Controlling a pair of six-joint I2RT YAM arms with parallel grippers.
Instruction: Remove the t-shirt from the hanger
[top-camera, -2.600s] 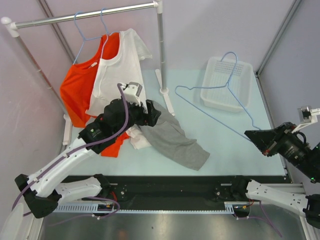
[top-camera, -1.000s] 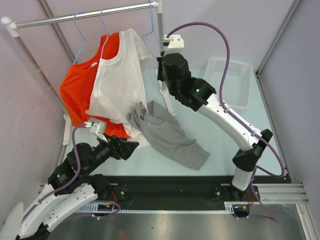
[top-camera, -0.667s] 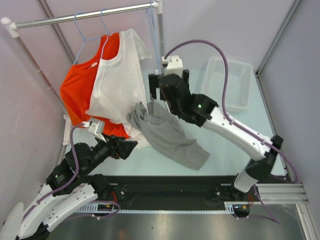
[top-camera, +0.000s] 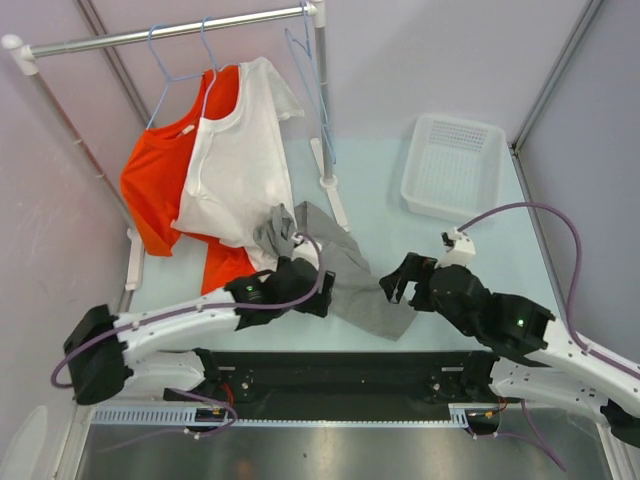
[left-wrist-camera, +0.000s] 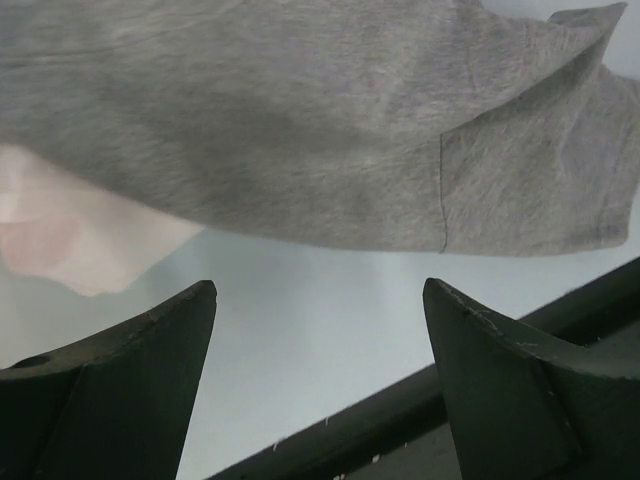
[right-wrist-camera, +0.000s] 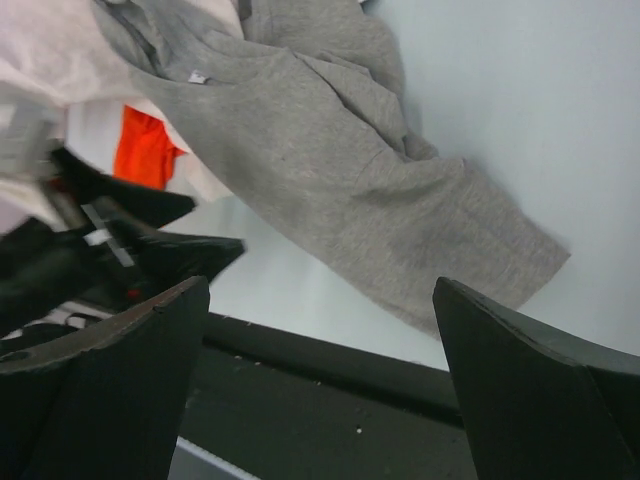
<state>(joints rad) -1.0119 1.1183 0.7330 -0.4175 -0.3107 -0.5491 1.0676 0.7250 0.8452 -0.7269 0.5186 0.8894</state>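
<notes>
Grey t-shirt (left-wrist-camera: 300, 120): knitted cloth, matt, with a faintly fuzzy heathered nap and a stitched hem. White t-shirt (top-camera: 240, 160) and orange t-shirt (top-camera: 150, 175): matt cloth, smoother weave. Rail (top-camera: 170, 32): polished metal, glossy. Hanger (top-camera: 305, 70): thin pale-blue wire, smooth. Basket (top-camera: 455, 165): white perforated plastic, slight sheen. Worktop (top-camera: 380, 190): pale, smooth, matt.
</notes>
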